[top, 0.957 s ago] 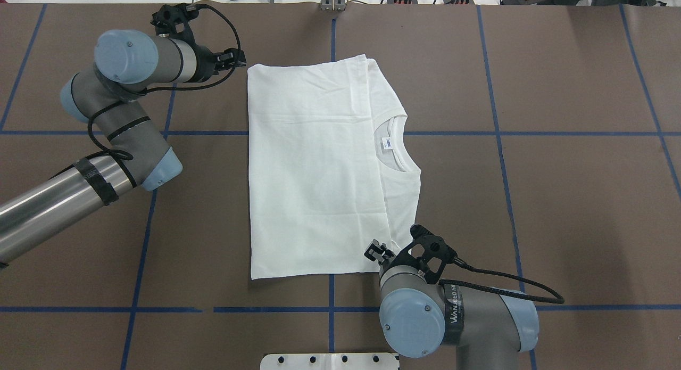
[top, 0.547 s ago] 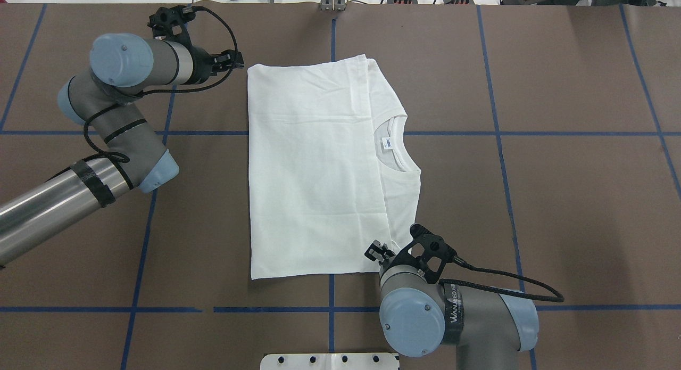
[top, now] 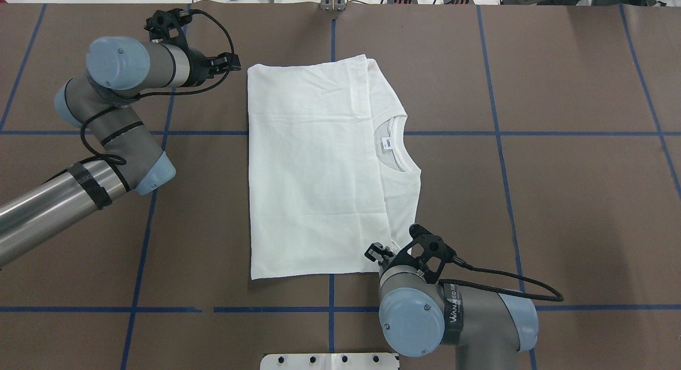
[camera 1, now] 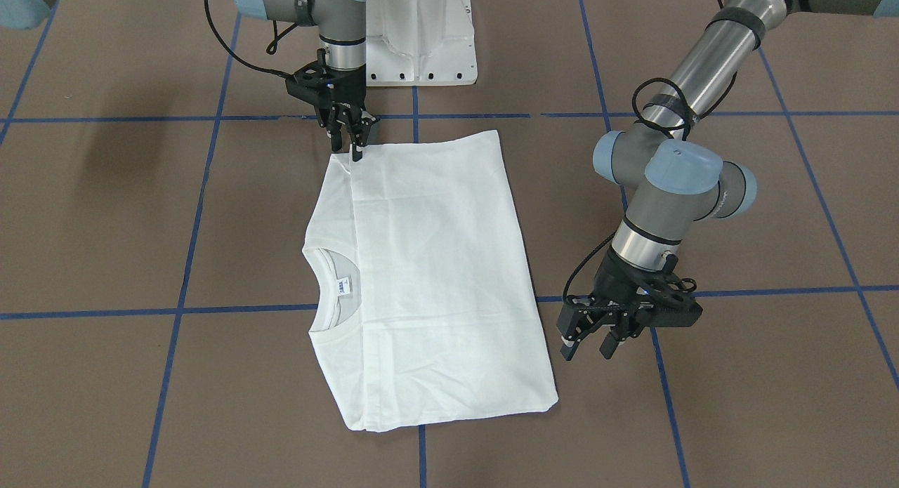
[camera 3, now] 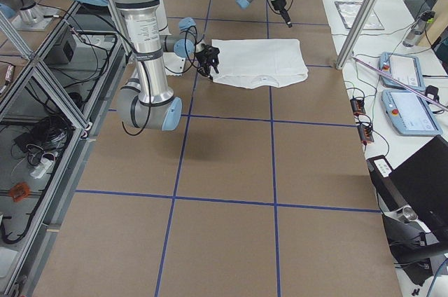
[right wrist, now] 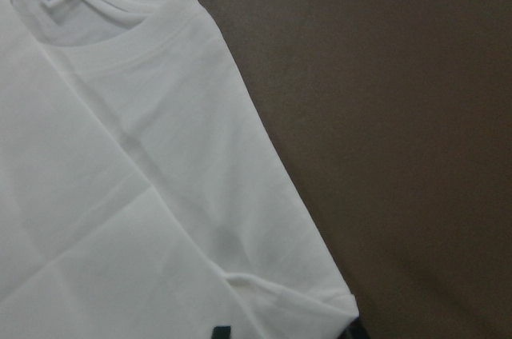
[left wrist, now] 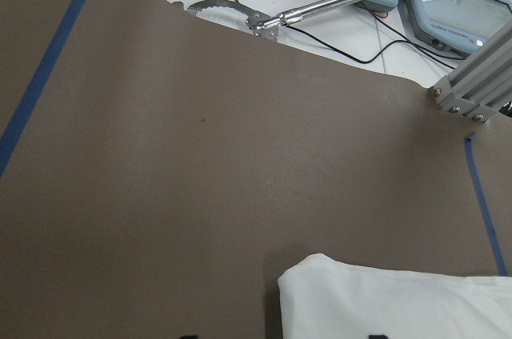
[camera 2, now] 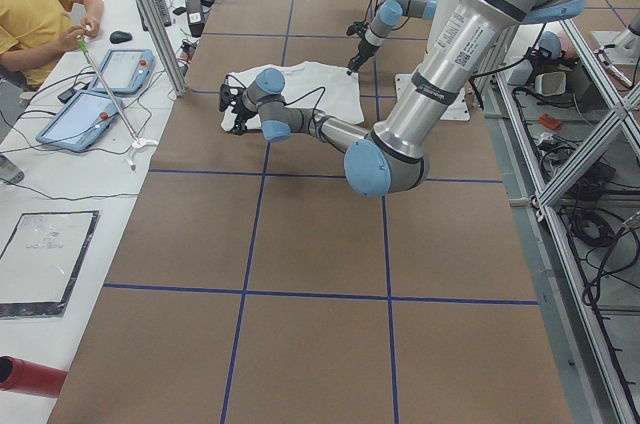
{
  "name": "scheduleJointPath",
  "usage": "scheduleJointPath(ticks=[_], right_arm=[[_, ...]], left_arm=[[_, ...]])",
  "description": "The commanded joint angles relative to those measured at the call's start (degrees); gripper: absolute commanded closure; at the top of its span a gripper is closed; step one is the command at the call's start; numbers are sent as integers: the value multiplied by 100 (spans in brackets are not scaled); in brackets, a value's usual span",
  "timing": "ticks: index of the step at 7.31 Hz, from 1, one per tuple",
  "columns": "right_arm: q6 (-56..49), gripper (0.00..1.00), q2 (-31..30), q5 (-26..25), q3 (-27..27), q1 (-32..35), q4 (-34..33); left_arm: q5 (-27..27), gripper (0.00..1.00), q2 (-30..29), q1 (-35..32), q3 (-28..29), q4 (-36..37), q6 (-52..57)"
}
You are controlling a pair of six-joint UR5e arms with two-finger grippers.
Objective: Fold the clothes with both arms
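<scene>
The white T-shirt (top: pixel 314 173) lies folded flat at the table's middle, its ribbed collar (top: pixel 396 146) and blue neck label (camera 1: pixel 343 286) showing on one side; no black print shows. My left gripper (top: pixel 232 62) is open and empty, just off the shirt's far corner (left wrist: pixel 320 275), a little above the table in the front view (camera 1: pixel 587 347). My right gripper (top: pixel 376 251) is open at the shirt's near corner (right wrist: pixel 320 291), tips down beside the fold edge (camera 1: pixel 355 142).
The white pedestal base (camera 1: pixel 421 45) stands behind the shirt on the robot's side. Blue tape lines (top: pixel 532 133) grid the brown table. Beyond the far edge are an aluminium post (left wrist: pixel 472 87), tablets and cables. A person in yellow (camera 2: pixel 40 14) sits there.
My left arm has drawn slightly to the left, away from the shirt's far corner, gripper still open. The right arm and the shirt have not moved.
</scene>
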Motion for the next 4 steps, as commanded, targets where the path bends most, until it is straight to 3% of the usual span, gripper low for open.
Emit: scheduleJointPath(ticks=[1, 4], right_arm=[[-13, 37, 15, -4, 0, 2, -2], [-22, 28, 24, -21, 0, 73, -10]], left_arm=[[-3, 23, 39, 9, -25, -1, -16], [6, 23, 101, 26, -77, -1, -25]])
